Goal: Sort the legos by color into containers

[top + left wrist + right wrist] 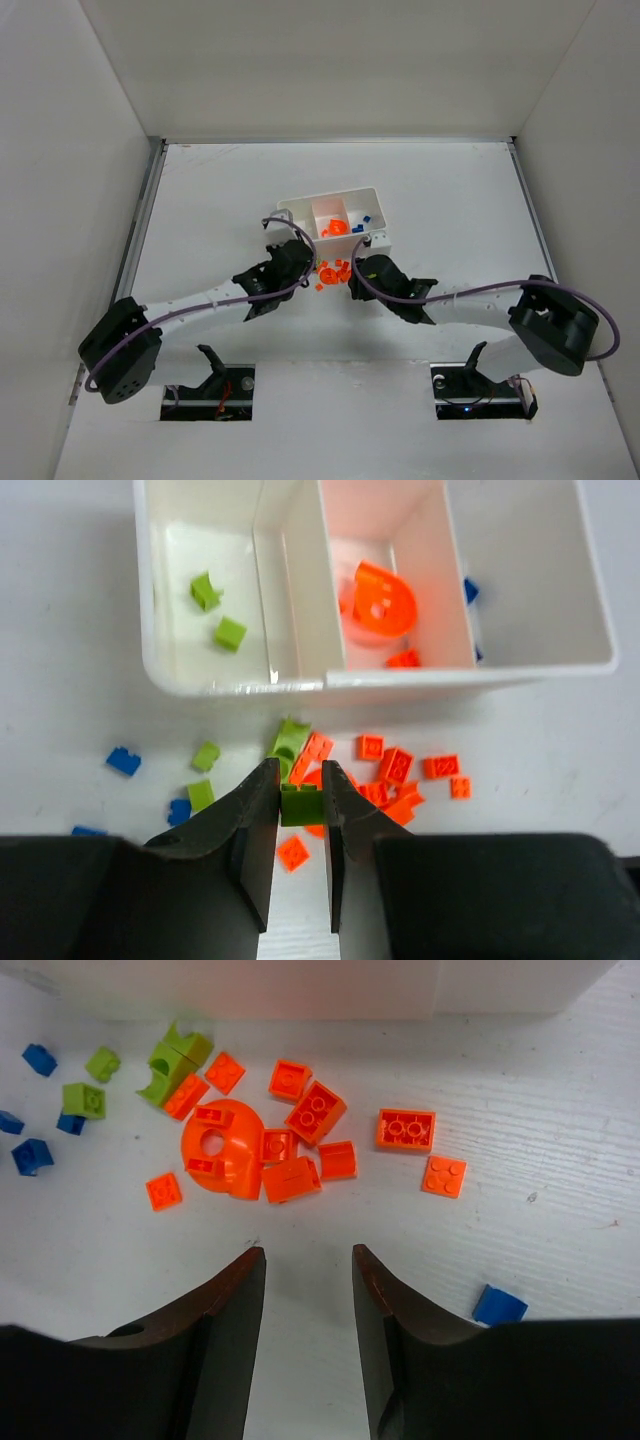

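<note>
My left hand (300, 788) is clamped on a small green brick (301, 806), pinched between the two fingertips just in front of the white tray (250, 685). The brick sits right at the tips, so the grip is shallow. I judge the main risk is that it twists or pops out if I move sharply. It is already lifted above the loose bricks (400, 770) on the tabletop (560, 760), clear of the orange ones. I should lift further up first, before I go sideways.

The place for it is the left compartment (180, 655), where two green pieces (229, 633) already lie. The middle compartment (385, 605) has orange, and the right compartment (540, 590) shows a little blue at its edge. From here that means up, over the front wall and a little to the left. I want the fingertips well above the thin rim and centred over the bare floor. They should be low before I let go, so the brick does not bounce across the divider.

My right hand (305, 1270) stands apart and empty above the orange pile (290, 1150) on the tabletop. It is near my left, so I would hold it there until the green brick is dropped.
</note>
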